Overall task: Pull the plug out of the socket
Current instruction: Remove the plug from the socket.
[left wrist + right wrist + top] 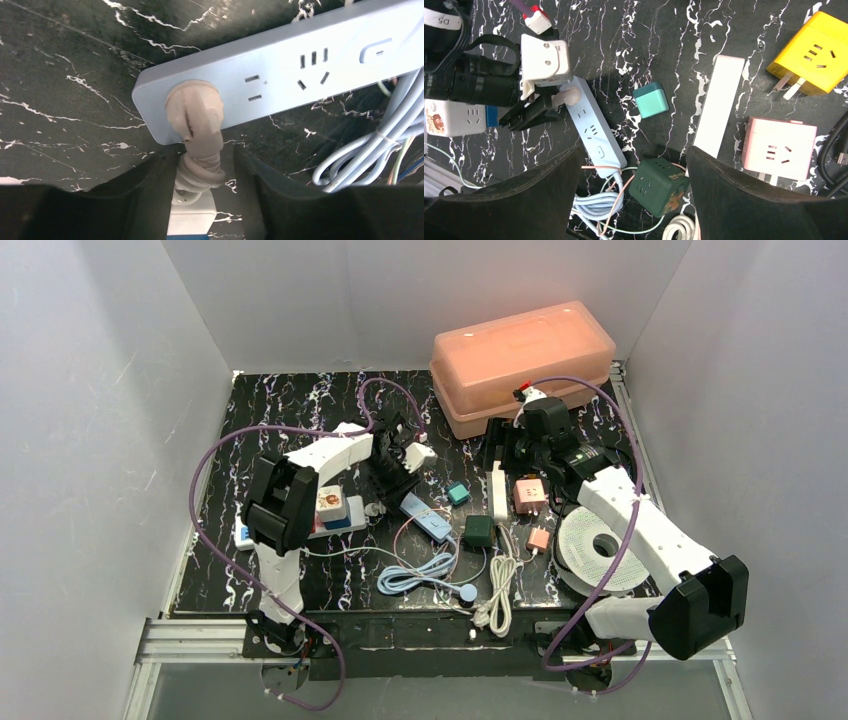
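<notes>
The round beige rubber plug [192, 107] is seated at the end of the long pale-blue power strip [300, 60], just ahead of my left gripper [202, 170] — its neck runs back between my half-spread fingers [150, 195], not yet pinched.

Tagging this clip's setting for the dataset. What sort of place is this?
Probably a lab robot test booth, not a home: plain white walls box in a black marbled table, two robot arms are bolted at its edge, and a power strip and socket cubes lie scattered.
</notes>
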Motion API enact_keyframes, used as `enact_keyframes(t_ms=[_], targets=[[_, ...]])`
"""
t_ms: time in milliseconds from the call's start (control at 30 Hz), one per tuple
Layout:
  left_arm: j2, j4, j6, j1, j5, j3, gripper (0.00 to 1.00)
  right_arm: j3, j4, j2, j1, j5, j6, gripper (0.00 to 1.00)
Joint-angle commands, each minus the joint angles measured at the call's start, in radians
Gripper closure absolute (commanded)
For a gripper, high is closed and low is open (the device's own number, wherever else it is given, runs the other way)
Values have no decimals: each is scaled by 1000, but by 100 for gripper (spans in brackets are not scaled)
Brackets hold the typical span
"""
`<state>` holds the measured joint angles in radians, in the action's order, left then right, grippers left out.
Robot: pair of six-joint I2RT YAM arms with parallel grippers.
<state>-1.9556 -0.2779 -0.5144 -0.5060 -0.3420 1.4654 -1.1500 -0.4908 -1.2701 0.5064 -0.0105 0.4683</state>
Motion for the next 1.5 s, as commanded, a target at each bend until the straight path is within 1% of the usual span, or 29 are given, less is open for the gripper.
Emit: enact_keyframes(t_ms=[0, 33, 133, 167, 300, 400, 467, 567, 700, 867, 933, 1033, 1100, 1267, 1367, 1400, 1467], targets=[[-19, -134, -29, 1, -24, 50, 65, -4, 44, 19, 6, -25, 5, 17], [-25, -144, -31, 1, -23, 57, 75, -2, 45, 19, 6, -27, 4, 17], [-29, -156, -35, 1, -15, 68, 96, 12, 59, 21, 6, -40, 6, 17], [-27, -155, -33, 1, -7, 71, 100, 21, 67, 23, 6, -47, 7, 17], [11, -154, -17, 15, -12, 104, 100, 54, 118, 24, 6, -95, 7, 12], [77, -138, -15, 27, -34, 111, 100, 63, 159, 9, 4, -148, 12, 10], [134, -98, -11, 36, -57, 88, 100, 58, 189, -14, 4, -197, 19, 10], [236, -18, -10, 52, -126, 7, 100, 54, 267, -58, 4, -288, 47, 10], [359, 76, -41, 57, -195, -79, 100, 28, 355, -136, 4, -415, 92, 9], [430, 53, -56, 68, -266, -86, 100, 10, 476, -244, 14, -578, 156, 9], [457, 65, -61, 71, -290, -109, 100, -7, 511, -267, 40, -622, 145, 9], [492, 115, -58, 72, -300, -160, 100, -19, 531, -274, 92, -629, 117, 8], [496, 120, -55, 73, -301, -169, 100, -6, 558, -272, 115, -620, 110, 8], [496, 144, -29, 86, -307, -174, 100, 53, 629, -282, 124, -616, 143, 8], [496, 147, -18, 92, -320, -168, 100, 60, 650, -309, 126, -644, 152, 16], [499, 144, -18, 93, -324, -166, 100, 55, 636, -320, 125, -638, 141, 18], [499, 139, -14, 97, -333, -159, 100, 48, 600, -335, 125, -618, 110, 17]])
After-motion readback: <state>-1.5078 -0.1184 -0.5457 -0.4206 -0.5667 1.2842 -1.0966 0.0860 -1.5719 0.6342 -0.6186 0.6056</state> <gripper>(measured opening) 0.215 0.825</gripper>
